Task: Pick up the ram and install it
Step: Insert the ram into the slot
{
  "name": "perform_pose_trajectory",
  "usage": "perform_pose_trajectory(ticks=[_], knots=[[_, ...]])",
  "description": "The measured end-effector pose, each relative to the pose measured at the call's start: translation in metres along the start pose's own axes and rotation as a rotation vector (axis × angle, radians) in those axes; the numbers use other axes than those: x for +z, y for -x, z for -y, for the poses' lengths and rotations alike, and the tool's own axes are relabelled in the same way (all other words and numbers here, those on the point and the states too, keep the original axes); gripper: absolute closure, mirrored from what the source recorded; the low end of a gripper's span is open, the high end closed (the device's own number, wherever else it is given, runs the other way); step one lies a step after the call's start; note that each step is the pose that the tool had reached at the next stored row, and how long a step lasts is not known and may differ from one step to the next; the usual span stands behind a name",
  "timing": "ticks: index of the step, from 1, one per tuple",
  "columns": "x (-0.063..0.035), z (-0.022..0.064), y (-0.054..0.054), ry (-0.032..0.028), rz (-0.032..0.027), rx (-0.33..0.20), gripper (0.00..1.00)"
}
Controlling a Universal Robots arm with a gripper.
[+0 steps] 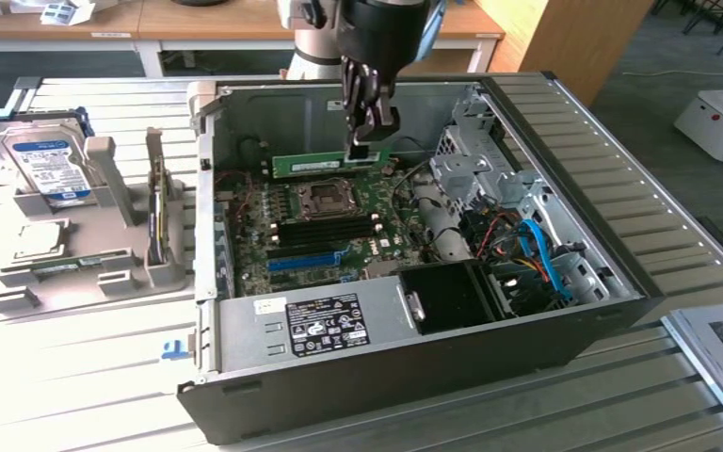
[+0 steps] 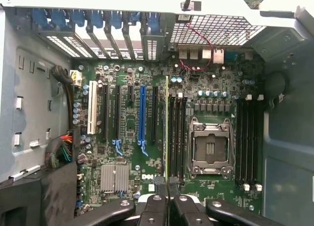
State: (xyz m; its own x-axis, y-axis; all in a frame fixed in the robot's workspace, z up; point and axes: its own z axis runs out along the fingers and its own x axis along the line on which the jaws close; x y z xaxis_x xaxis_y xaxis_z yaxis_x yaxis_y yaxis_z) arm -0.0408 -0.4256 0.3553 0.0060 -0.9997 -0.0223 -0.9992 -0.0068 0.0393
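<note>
My gripper hangs inside the open computer case, shut on the ram, a long green stick held level by one end above the motherboard. In the wrist view the ram shows edge-on, running out from between my gripper. There it lies along the black memory slots beside the CPU socket. In the exterior view the ram only seems to sit beyond the CPU socket and the black memory slots, because it is held high.
A second bank of black slots flanks the socket's other side, and a long blue slot lies among the expansion slots. The power supply, drive cage and cables crowd the case. A grey holder with a hard drive stands at the exterior view's left.
</note>
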Motion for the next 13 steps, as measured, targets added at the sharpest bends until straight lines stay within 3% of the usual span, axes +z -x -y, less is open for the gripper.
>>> perform_pose_trajectory(ticks=[13], knots=[[0.015, 0.0006, 0.0, 0.0, 0.0, 0.0, 0.88]])
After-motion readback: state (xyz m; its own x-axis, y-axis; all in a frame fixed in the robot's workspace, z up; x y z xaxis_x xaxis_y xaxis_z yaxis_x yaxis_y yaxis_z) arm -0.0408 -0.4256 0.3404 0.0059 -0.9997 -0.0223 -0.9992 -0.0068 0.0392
